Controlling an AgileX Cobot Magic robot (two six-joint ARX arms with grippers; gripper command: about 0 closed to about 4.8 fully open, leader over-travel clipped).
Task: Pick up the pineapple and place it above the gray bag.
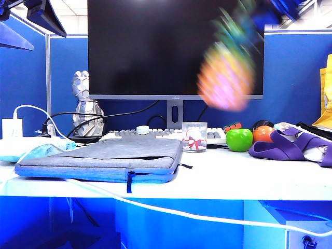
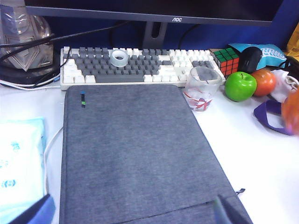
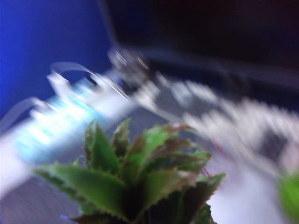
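Holding the pineapple (image 1: 226,72) aloft on the right, I see it as a blur in front of the monitor (image 1: 155,46), well above the table (image 1: 233,179).

My right gripper shows only in part at the top of the exterior view, its jaws nearly closed on the pineapple, and the leaf crown (image 3: 140,172) fills its wrist camera. My left gripper (image 2: 131,212) hovers over the near end of the gray bag (image 1: 104,155), jaws wide apart and empty. Right of the bag sits a green apple (image 1: 239,139).
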